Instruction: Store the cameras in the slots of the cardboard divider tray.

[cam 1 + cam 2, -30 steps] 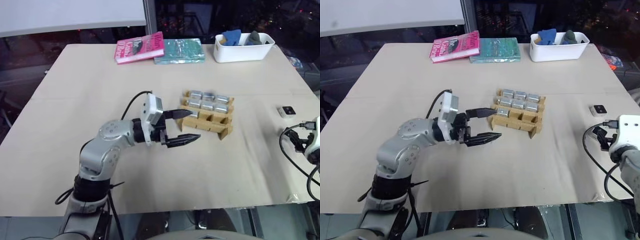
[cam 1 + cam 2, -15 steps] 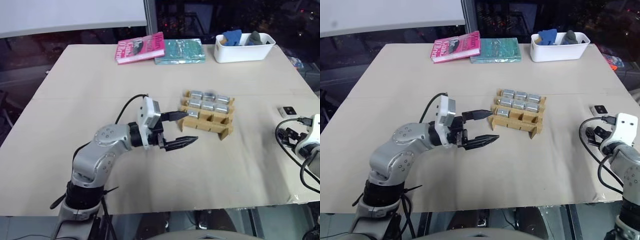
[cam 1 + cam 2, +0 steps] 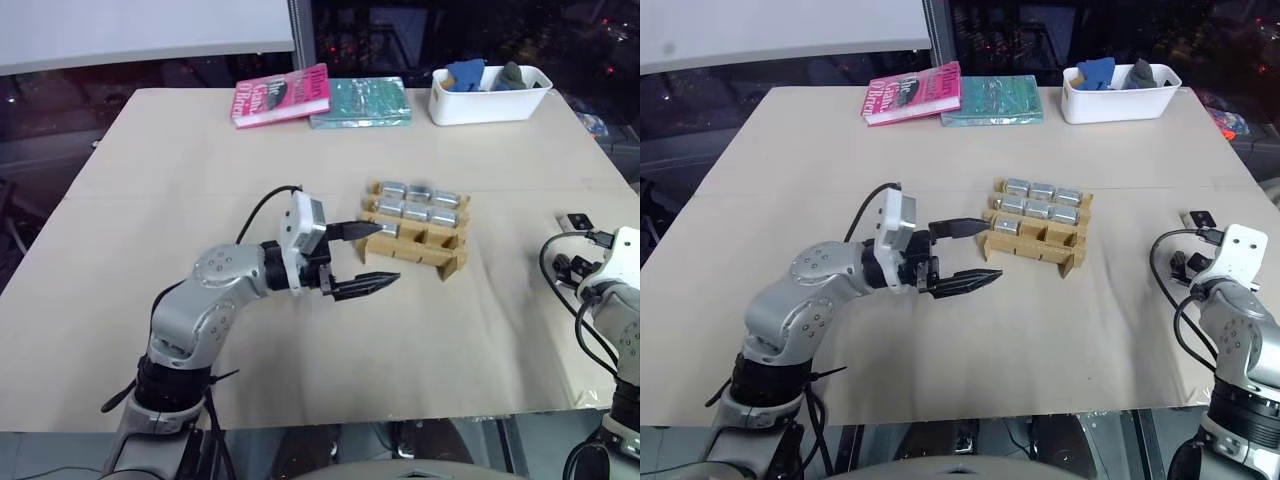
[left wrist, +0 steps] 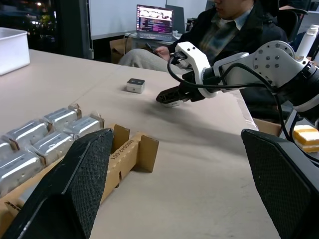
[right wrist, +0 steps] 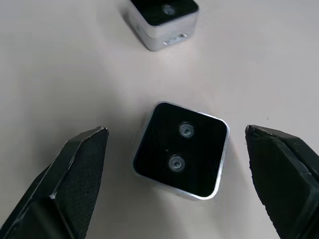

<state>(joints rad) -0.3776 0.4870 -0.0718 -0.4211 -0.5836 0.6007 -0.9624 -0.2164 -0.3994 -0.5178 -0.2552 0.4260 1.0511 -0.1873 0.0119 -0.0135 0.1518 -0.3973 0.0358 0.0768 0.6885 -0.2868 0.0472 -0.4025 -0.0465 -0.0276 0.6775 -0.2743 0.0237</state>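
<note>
At the near right edge of the table (image 3: 150,300), the right gripper (image 5: 179,186) has spread its fingers (image 5: 75,179) wide within the last second and now stands empty, straddling a loose camera (image 5: 180,149) that lies lens-face up on the table between the two pads, touched by neither. A second loose camera (image 5: 163,20) lies just beyond it, and from the head views one camera (image 3: 575,222) shows at the table's right edge, close by the white wrist of that arm. The opening reads as the set-up for a pick: the fingers are lined up on either side of the cube, so the likely next need is to sink a little and close on its sides. The right arm has also swung inward over the last second, with its forearm now upright at the table edge and the gripper tipped down and away. Farther in, the left gripper (image 3: 365,257) hangs level just near-left of the cardboard divider tray (image 3: 440,262), pointing right, its jaws wide apart and holding nothing, unmoved over the same second. The tray's far two rows already hold several silver cameras (image 3: 415,203); the nearest row looks empty apart from perhaps one at its left end.
</note>
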